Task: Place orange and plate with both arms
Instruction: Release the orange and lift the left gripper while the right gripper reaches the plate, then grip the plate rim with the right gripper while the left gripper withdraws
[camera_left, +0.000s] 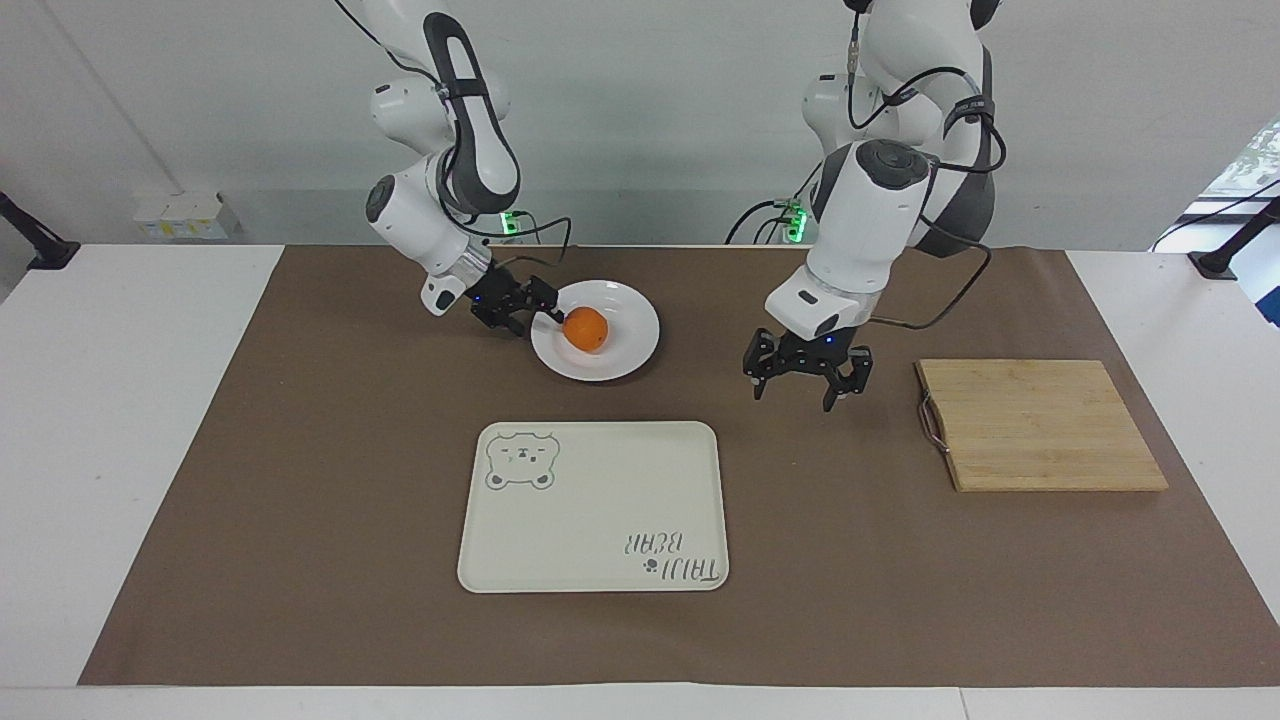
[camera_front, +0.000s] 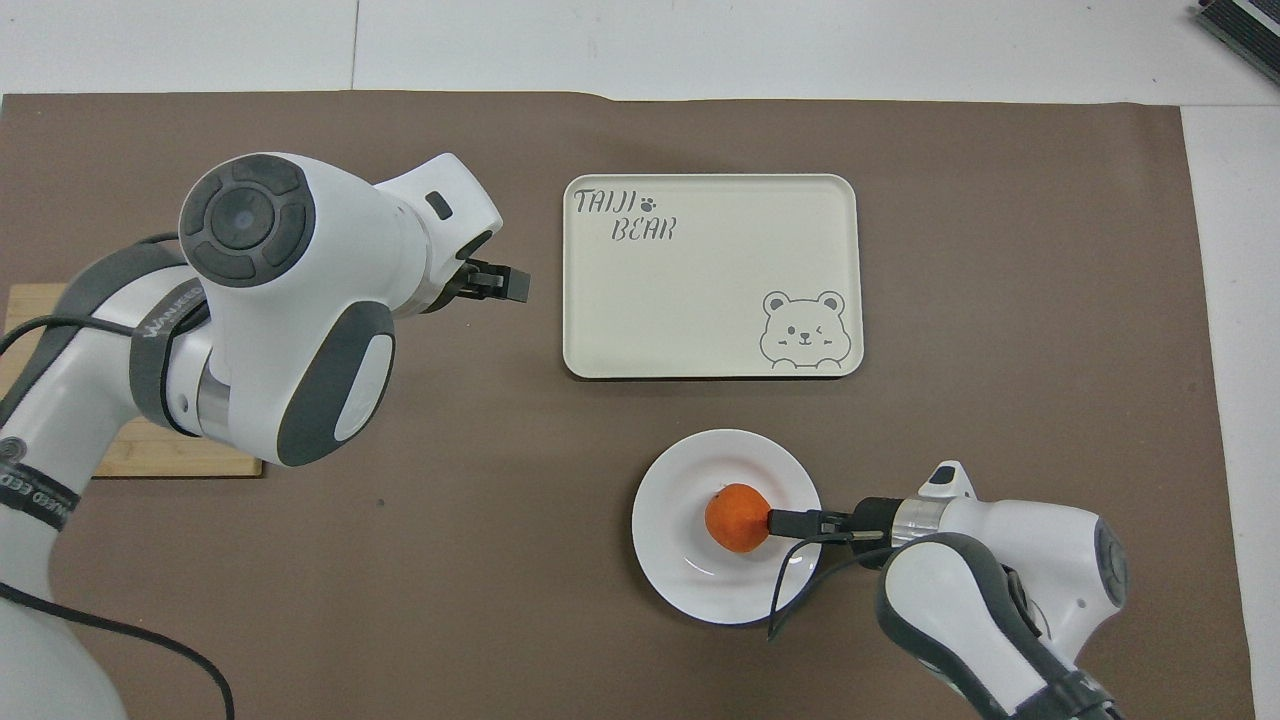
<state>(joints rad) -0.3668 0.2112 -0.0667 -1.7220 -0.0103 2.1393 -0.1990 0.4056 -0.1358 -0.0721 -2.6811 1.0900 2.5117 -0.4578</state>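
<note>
Orange (camera_left: 585, 329): small, round, dimpled; sits mid-dish on the plate (camera_left: 630, 355). Likely light and firm, liable to roll; best held across its middle. Plate: glossy, probably slippery and breakable; take by the rim. Right gripper (camera_left: 540, 308): at the orange's side over the plate rim, fingers open. Left gripper (camera_left: 806, 385): fingers spread, empty, hanging over the worktop (camera_left: 300, 450) beside the tray toward the left arm's end.
</note>
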